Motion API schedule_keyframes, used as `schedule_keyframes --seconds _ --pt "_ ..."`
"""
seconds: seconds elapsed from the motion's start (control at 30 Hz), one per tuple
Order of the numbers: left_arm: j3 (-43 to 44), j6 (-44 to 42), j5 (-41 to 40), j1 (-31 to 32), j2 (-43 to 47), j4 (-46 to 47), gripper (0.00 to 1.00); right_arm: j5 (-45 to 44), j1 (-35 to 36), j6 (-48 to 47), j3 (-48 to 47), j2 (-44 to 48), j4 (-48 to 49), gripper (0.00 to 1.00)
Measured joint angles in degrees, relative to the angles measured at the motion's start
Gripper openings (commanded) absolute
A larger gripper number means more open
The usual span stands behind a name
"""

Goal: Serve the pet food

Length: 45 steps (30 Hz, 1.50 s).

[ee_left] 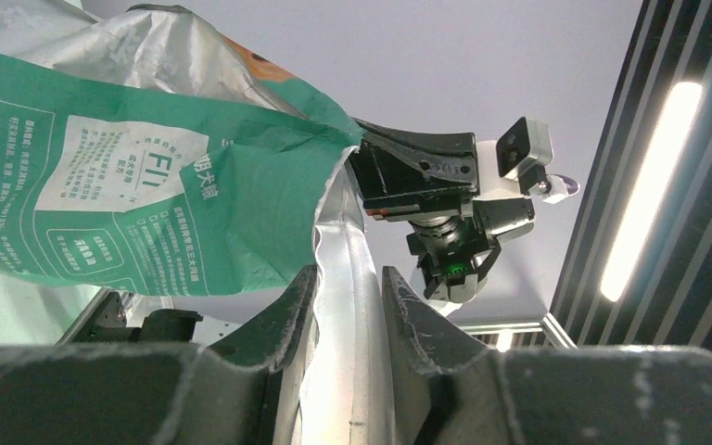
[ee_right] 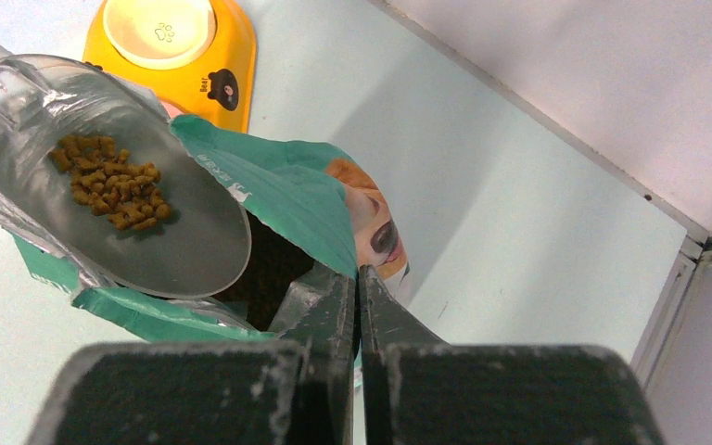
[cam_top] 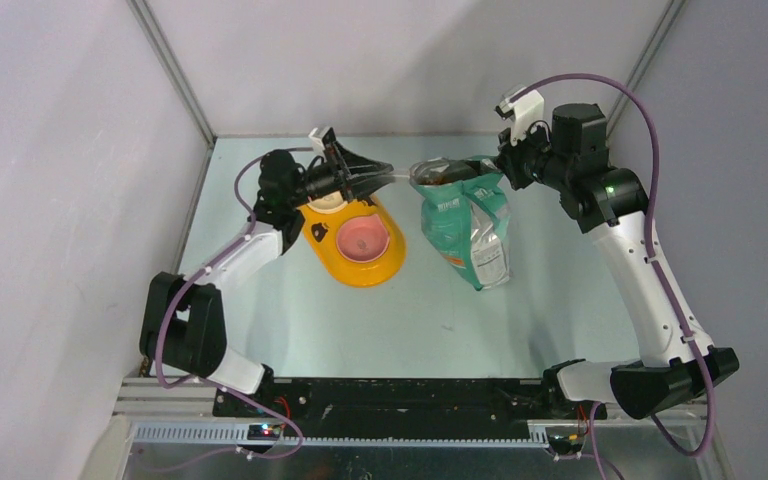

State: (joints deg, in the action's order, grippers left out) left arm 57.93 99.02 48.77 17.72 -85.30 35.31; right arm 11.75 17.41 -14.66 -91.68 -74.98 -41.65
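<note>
Pet food [ee_right: 111,190] lies as a small brown heap in the clear scoop [ee_right: 190,246], toward its handle end. The scoop is held level over the open mouth of the green-and-white pouch [cam_top: 465,230]. More dark kibble shows inside that mouth in the top view, and in the right wrist view the opening below the scoop's lip is dark.

The left gripper [cam_top: 385,172] reaches in from the left and is clenched on the scoop's clear handle. In the left wrist view the handle runs up between the two fingers [ee_left: 292,311], touching both. The right gripper [ee_right: 358,278] comes in from the right with its jaws pressed together on the far right edge of the pouch's mouth. It pinches the foil and holds the top of the pouch up.

The pouch stands at the far middle of the table [cam_top: 360,320], its base leaning toward the near side. The yellow feeder [cam_top: 322,248] sits just left of the pouch and apart from it. It has a pink bowl on its near side and a cream bowl on its far side, partly under the left gripper. No kibble can be seen in either bowl.
</note>
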Motion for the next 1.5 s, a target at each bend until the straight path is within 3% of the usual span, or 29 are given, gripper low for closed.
schedule_keyframes --seconds 0.4,0.8,1.23,1.5 --pt "9.0 -1.1 -0.6 -4.0 -0.6 -5.8 0.00 -2.9 -2.2 0.0 0.0 0.1 0.1 0.00" --pt "9.1 -3.3 -1.4 -6.6 -0.5 -10.7 0.00 -4.3 -2.6 0.0 -0.4 0.2 0.0 0.00" --pt "-7.9 -6.3 -0.9 -25.3 7.6 -5.8 0.00 -4.0 -2.6 0.3 0.1 1.7 -0.2 0.00" --pt "-11.2 -18.0 -5.0 -32.5 8.8 -10.0 0.00 -4.0 -2.8 1.3 0.8 4.3 -0.9 0.00"
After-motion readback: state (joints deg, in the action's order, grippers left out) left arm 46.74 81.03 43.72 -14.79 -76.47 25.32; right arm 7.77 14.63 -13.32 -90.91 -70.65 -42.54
